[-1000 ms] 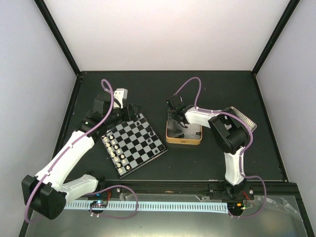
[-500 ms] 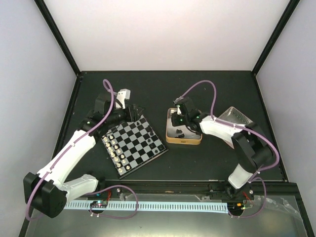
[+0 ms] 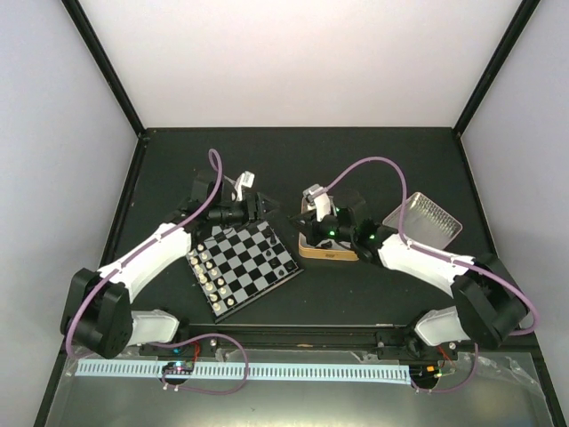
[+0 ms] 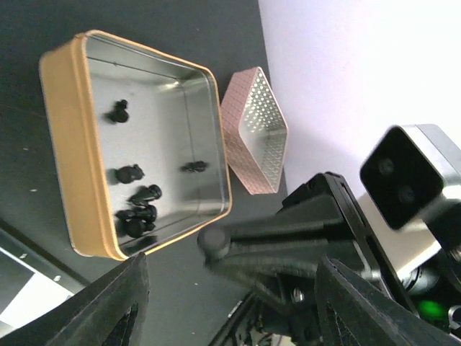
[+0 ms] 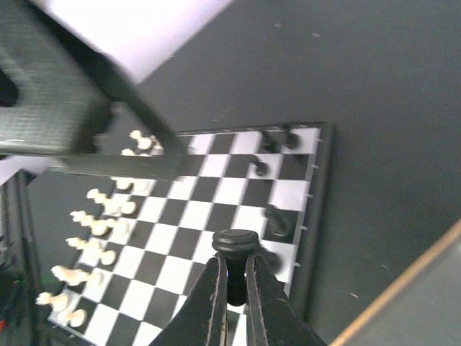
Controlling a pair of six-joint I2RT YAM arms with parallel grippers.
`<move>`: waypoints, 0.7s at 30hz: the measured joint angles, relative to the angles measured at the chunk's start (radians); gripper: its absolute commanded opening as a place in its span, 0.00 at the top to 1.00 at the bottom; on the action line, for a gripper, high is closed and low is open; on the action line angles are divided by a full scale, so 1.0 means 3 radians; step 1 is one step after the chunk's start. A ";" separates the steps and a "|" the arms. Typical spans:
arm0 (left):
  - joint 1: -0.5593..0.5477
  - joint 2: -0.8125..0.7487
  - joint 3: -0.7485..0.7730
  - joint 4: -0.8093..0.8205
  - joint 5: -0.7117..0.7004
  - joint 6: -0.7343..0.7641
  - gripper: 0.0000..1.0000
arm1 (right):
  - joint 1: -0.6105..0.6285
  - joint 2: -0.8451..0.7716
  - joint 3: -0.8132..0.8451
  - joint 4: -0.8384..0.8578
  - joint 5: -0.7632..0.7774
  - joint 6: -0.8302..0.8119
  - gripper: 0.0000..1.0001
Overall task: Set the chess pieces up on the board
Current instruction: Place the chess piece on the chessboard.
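Right gripper (image 5: pixel 234 268) is clenched on one black chess piece (image 5: pixel 234 245), pinched by its stem with the round top poking out. In the top view it sits up by the left end of the gold-sided tin (image 3: pixel 331 252), just beside the chessboard (image 3: pixel 253 258). A few black pieces (image 5: pixel 277 220) already stand along the board's edge nearest the tin, and the white pieces (image 3: pixel 209 271) line the opposite side. More black ones (image 4: pixel 137 209) lie loose in the tin. Left gripper (image 3: pixel 256 208) hangs at the board's far corner, jaws spread with nothing in them. The perforated basket (image 3: pixel 428 218) sits off to the right. Matte black table (image 3: pixel 356 294), plain white walls (image 3: pixel 302 62), black corner posts.
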 measured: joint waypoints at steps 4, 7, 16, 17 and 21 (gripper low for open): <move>-0.0013 0.0113 -0.0027 0.0234 0.0220 -0.0254 0.40 | 0.0153 -0.0047 0.0005 0.0142 -0.0156 -0.0061 0.98; -0.0014 0.0158 -0.0127 0.0417 0.0341 -0.0463 0.48 | 0.0207 -0.0050 0.0038 0.0169 -0.0237 -0.0086 0.98; -0.0015 0.0192 -0.0164 0.0526 0.0479 -0.0710 0.70 | 0.0221 -0.0056 0.0128 0.0205 -0.0281 -0.0114 0.98; -0.0015 0.0192 -0.0164 0.0534 0.0487 -0.0717 0.72 | 0.0221 -0.0056 0.0132 0.0197 -0.0277 -0.0120 0.98; -0.0017 0.0181 -0.0164 0.0546 0.0505 -0.0758 0.82 | 0.0226 -0.0056 0.0145 0.0163 -0.0240 -0.0120 0.98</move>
